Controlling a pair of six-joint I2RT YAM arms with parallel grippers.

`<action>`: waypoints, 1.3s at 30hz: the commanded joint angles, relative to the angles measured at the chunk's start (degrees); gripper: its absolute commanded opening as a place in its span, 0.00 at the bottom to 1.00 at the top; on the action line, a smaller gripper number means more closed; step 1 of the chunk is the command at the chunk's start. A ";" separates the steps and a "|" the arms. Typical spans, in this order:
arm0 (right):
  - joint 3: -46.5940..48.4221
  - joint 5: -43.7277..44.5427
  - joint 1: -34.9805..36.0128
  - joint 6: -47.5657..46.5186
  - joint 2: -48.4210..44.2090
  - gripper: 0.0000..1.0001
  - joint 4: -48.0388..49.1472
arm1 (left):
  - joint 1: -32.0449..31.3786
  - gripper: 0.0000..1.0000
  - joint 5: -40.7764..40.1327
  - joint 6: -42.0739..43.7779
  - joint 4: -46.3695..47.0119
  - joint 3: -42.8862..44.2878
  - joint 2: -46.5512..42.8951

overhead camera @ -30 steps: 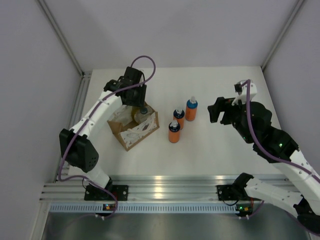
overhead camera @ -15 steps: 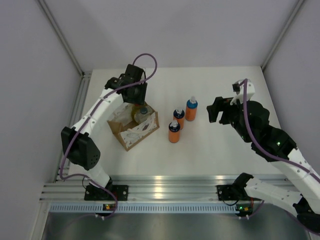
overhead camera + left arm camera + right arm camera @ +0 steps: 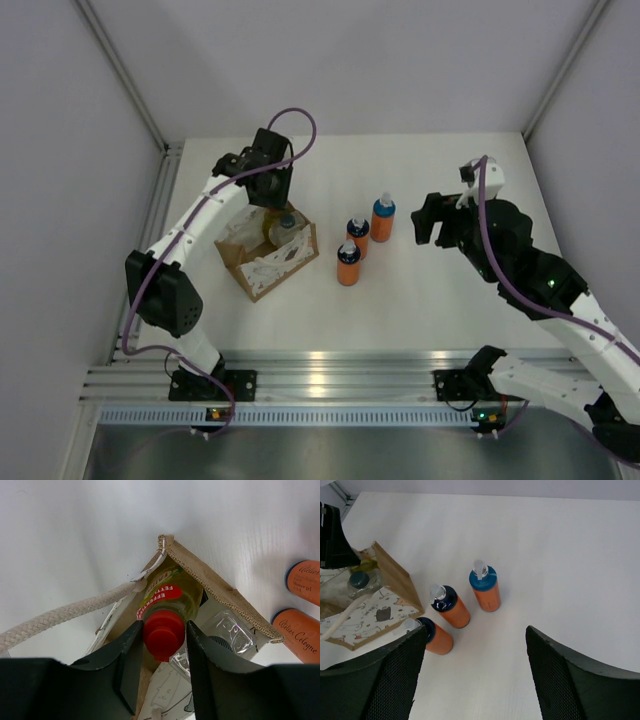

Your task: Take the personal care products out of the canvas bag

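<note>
Tan canvas is forming the bag (image 3: 262, 268), which is sitting on the left part of the white table (image 3: 420, 320) with its mouth facing up. The left gripper (image 3: 164, 629) is hanging straight over that mouth. Its two dark fingers (image 3: 131, 660) are pressing against either side of the red cap (image 3: 164, 640) of the yellow bottle (image 3: 172, 587). That bottle is standing inside the bag, tucked into a corner under the woven rim, with its label showing just below the cap. A pale bottle (image 3: 231, 630) with a dark round cap is sitting just beside it, also inside the bag. A white rope handle (image 3: 65, 614) is trailing from the rim out to the left of the wrist view.

Three orange bottles with blue caps are standing upright on the table, outside the bag and to its right, in a slanting row. The near bottle (image 3: 348, 266) is standing close to the bag's corner. The middle bottle (image 3: 358, 238) is standing just behind it, and the far bottle (image 3: 383, 218) is standing a little apart.

The right gripper (image 3: 475, 630) is hovering above the table to the right of the row, well apart from the bag. Its fingers are spreading wide with nothing between them, and its wrist camera is looking down on all three orange bottles.
</note>
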 commanded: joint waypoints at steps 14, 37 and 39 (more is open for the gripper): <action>2.90 0.48 -0.60 -0.14 1.26 0.77 -0.36 | 0.28 0.00 -0.82 0.88 -1.06 2.06 -0.02; 3.43 0.74 -0.60 -0.58 1.61 0.77 -0.45 | 0.19 0.00 -4.42 -0.17 -1.50 9.43 -4.94; 3.60 0.74 -0.51 -0.76 1.61 0.77 -0.36 | 0.28 0.00 -4.25 -0.61 -1.94 11.10 -5.21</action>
